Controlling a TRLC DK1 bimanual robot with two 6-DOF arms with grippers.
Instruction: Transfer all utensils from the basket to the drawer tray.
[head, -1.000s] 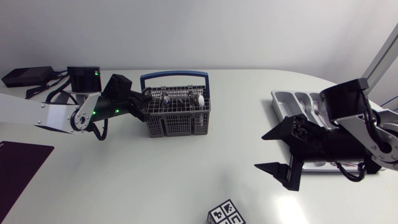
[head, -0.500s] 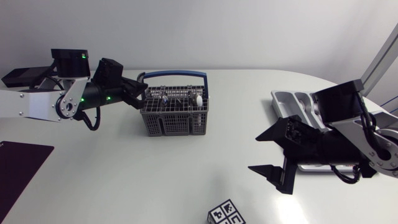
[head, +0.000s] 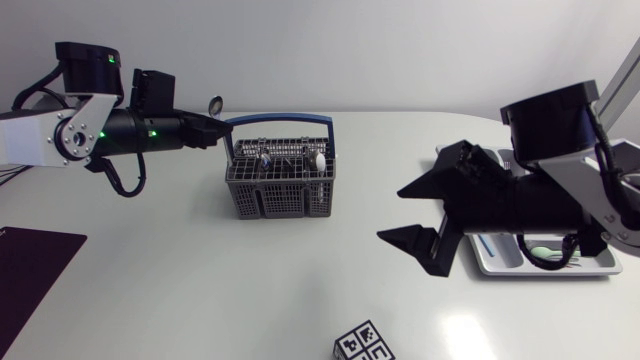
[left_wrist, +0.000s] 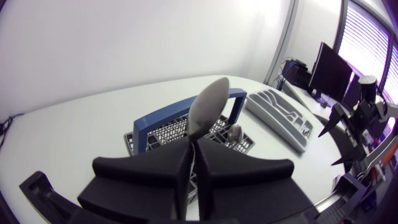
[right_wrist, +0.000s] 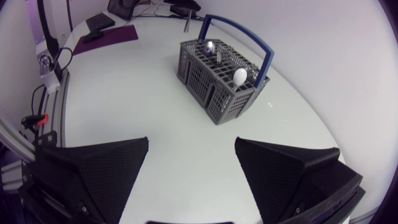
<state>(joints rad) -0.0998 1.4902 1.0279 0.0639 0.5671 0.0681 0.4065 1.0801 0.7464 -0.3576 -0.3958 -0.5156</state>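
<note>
My left gripper is shut on the handle of a metal spoon, held upright just left of the grey basket and above the table. In the left wrist view the spoon's bowl stands up between the shut fingers, with the basket and the grey drawer tray beyond. Several utensils stay in the basket, among them a white spoon. My right gripper hangs open and holds nothing, left of the tray, which its arm partly hides.
A marker cube lies near the front edge. A dark purple mat covers the front left corner. The basket's blue handle arches over it. Bare table lies between basket and tray.
My left gripper has lifted the spoon up out of the basket. My right arm has risen and swung left, away from the tray.
</note>
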